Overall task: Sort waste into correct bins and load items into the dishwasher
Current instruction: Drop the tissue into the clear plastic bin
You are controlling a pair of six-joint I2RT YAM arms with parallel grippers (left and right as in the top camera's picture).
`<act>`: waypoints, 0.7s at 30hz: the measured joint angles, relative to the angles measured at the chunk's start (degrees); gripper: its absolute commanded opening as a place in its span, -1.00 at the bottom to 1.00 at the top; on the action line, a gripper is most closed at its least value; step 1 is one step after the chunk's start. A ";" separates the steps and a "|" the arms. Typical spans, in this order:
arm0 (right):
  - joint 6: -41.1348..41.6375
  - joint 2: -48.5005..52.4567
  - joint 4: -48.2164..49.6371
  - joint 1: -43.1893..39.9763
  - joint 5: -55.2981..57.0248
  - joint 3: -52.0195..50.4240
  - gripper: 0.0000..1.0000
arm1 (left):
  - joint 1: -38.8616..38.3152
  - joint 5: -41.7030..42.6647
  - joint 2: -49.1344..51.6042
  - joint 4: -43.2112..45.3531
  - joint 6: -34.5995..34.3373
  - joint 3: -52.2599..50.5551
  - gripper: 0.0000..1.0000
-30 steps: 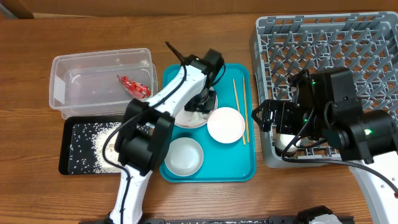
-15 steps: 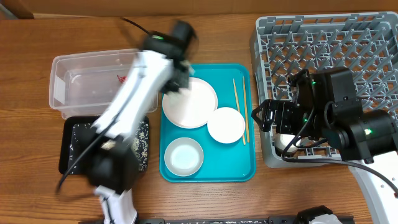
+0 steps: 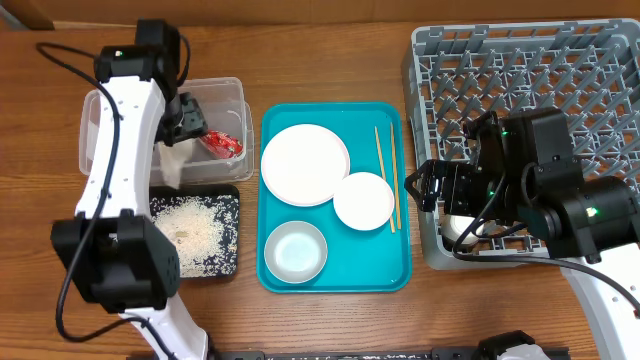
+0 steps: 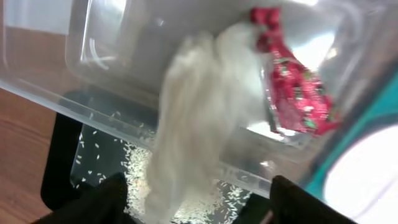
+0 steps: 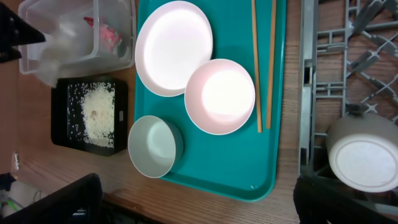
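Note:
My left gripper (image 3: 188, 122) hangs over the clear tub (image 3: 120, 105), jaws wide apart. In the left wrist view the left gripper (image 4: 199, 208) is open around a blurred white napkin (image 4: 199, 118), which touches neither finger. The napkin (image 3: 171, 160) is falling above the tub's front wall. The red wrapper (image 4: 292, 87) is inside the tub. Rice (image 3: 195, 230) covers the black tray (image 3: 228, 265). A large plate (image 3: 305, 165), two bowls (image 3: 362, 200) (image 3: 295, 250) and chopsticks (image 3: 385, 175) sit on the teal tray. My right gripper (image 3: 425, 185) stands open at the dish rack (image 3: 530, 90) edge.
The teal tray (image 3: 335, 283) lies between the bins and the rack. An upturned white bowl (image 5: 360, 155) rests in the rack's near left corner, just below my right gripper (image 5: 199, 205). Bare wooden table shows along the front edge.
My left arm swung from the large plate to over the clear tub, carrying the napkin. Its jaws have opened and the napkin is loose. The right arm has not moved.

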 measured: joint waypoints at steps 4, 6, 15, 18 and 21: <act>0.02 0.00 0.02 0.00 0.00 0.00 1.00 | 0.11 0.83 -0.96 -2.78 0.17 1.66 0.46; 0.00 0.00 0.02 0.00 0.00 0.00 0.99 | -0.42 2.03 -2.58 -4.22 0.37 3.15 0.44; 0.02 -0.28 1.18 0.00 0.00 -0.02 0.96 | -14.36 4.22 -20.11 -10.36 0.37 5.75 0.40; 0.02 -1.64 1.68 0.00 0.31 -0.02 0.96 | -21.62 3.08 -24.70 -12.17 -0.28 6.16 0.41; 0.02 -4.83 1.79 0.00 1.70 -0.02 0.96 | -27.98 0.20 -27.78 -15.08 -2.80 6.19 0.42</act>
